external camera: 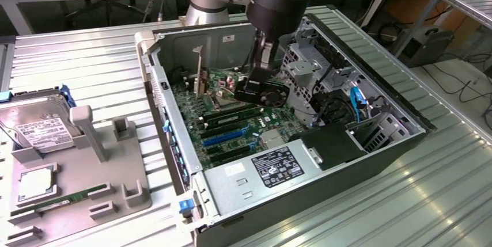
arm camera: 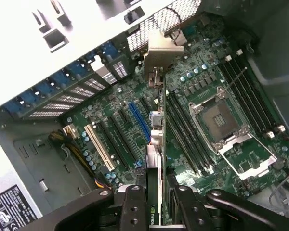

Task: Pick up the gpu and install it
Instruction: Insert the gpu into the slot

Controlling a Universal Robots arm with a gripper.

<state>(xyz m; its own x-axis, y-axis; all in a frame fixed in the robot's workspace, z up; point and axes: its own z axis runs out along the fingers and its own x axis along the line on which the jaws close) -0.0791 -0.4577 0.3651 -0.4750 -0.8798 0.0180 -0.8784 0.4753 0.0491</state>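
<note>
- Black gripper is hanging inside the open computer case, low over the green motherboard.
- Its fingers are pressing on both faces of the gpu, clamping the card's near end between them.
- The gpu is standing on edge over the motherboard, running just beside the blue slot, with its silver bracket lying at the case's perforated rear wall. Whether it is sitting fully in a slot I cannot tell.
- In the exterior view the bracket end is showing at the gripper's 9 o'clock.
- A hard drive and a memory stick are resting on a grey tray at the case's 8 o'clock, apart from the gripper.
</note>
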